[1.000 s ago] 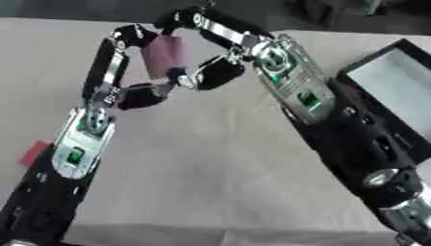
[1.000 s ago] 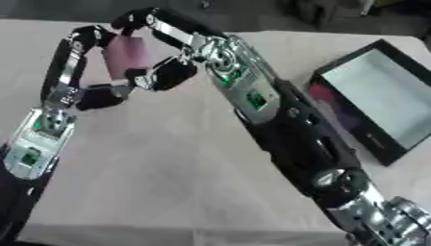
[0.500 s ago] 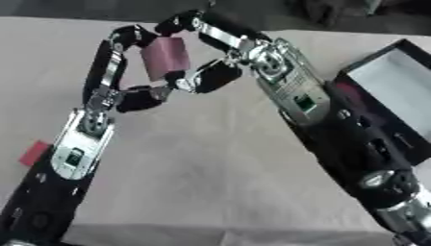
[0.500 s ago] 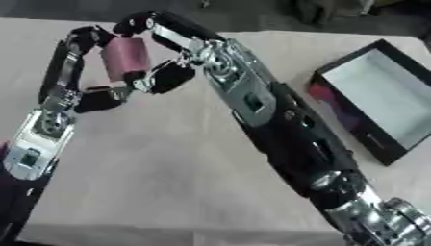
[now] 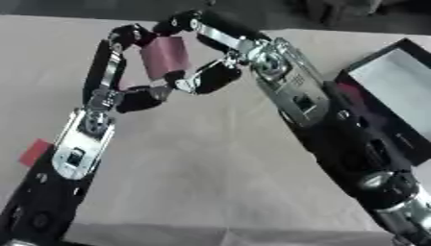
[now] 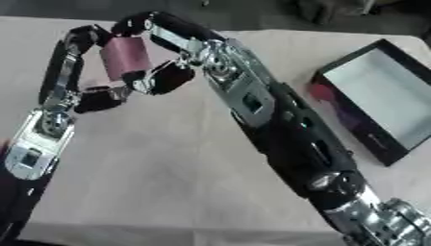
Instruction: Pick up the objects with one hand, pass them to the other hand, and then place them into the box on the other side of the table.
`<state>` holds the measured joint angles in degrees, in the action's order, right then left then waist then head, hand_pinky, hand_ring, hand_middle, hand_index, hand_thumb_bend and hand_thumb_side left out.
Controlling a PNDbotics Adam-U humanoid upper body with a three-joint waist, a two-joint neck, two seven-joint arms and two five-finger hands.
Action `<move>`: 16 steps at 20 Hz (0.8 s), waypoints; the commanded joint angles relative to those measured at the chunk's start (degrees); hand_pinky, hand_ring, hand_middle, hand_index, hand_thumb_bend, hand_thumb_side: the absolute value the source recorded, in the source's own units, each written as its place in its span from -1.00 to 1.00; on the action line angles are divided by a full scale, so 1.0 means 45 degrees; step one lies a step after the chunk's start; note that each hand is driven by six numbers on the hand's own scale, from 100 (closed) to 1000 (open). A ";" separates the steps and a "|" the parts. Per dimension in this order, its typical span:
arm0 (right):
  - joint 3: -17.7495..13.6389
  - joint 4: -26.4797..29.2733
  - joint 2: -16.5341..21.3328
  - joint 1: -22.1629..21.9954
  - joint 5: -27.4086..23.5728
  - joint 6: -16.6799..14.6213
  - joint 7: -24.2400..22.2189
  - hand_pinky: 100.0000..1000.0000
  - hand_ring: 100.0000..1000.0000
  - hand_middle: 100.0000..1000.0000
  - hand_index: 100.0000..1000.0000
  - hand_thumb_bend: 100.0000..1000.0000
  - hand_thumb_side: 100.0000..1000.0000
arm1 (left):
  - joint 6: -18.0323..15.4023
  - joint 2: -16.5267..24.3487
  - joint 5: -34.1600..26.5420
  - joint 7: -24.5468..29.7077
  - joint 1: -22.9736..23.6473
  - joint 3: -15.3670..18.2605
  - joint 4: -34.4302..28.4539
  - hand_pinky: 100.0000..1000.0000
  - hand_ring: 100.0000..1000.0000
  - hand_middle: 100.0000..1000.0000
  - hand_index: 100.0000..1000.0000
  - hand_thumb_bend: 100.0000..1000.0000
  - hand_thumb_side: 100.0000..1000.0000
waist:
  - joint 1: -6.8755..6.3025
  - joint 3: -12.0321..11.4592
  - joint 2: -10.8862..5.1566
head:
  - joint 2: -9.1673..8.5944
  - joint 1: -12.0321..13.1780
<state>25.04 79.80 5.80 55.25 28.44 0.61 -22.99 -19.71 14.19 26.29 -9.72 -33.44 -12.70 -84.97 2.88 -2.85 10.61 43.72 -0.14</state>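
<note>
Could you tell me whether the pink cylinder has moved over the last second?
No. The pink cylinder stays equally far from the box, between the left hand and right hand.

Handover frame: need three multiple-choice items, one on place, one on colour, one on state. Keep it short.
1. Where is the box?
A. near the table's right edge
B. near the table's left edge
C. under the left hand

2. What colour is the block between the hands?
A. bright green
B. dusky pink
C. yellow

3. What state is the block in?
A. lying flat on the table
B. inside the box
C. held up between both hands

Key: 1 A, the box lies beside the right arm. 2 B, its faces read dusky pink in both views. 3 C, fingers of the left hand and right hand curl round it above the table.
</note>
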 commanded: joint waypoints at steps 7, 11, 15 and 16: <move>-0.0036 -0.0344 0.0098 -0.0017 -0.0899 0.0769 0.1363 0.91 0.52 0.00 0.19 -1.00 -1.00 | -0.0178 -0.0204 -0.0149 -0.0142 -0.0330 -0.0007 -0.0564 0.34 -0.13 -0.21 0.09 -0.73 -0.88 | -0.0064 0.0014 -0.0160 | 0.0010 0.0021; 0.0064 -0.0336 0.0116 -0.0013 -0.1428 0.0991 0.1766 0.91 0.46 -0.08 0.09 -1.00 -1.00 | -0.0087 -0.0224 -0.0021 -0.0244 -0.0345 0.0001 -0.0540 0.35 -0.13 -0.20 0.16 -0.46 -0.84 | -0.0076 0.0037 -0.0170 | 0.0022 0.0004; 0.0082 -0.0345 0.0141 -0.0026 -0.1739 0.1118 0.1855 0.90 0.44 -0.10 0.06 -1.00 -1.00 | 0.0054 -0.0263 0.0080 -0.0272 -0.0328 -0.0004 -0.0470 0.36 -0.12 -0.18 0.20 -0.33 -0.77 | -0.0083 0.0059 -0.0174 | 0.0031 -0.0005; 0.0089 -0.0338 0.0145 -0.0023 -0.1800 0.1148 0.1867 0.90 0.43 -0.10 0.06 -1.00 -1.00 | 0.0096 -0.0265 0.0095 -0.0267 -0.0327 -0.0008 -0.0454 0.36 -0.11 -0.18 0.21 -0.29 -0.76 | -0.0085 0.0064 -0.0174 | 0.0033 -0.0007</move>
<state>25.85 79.36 5.28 54.45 20.33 5.08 -15.11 -18.97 13.72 26.79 -10.75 -33.38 -12.29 -84.94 2.88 -2.61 10.64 43.72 -0.14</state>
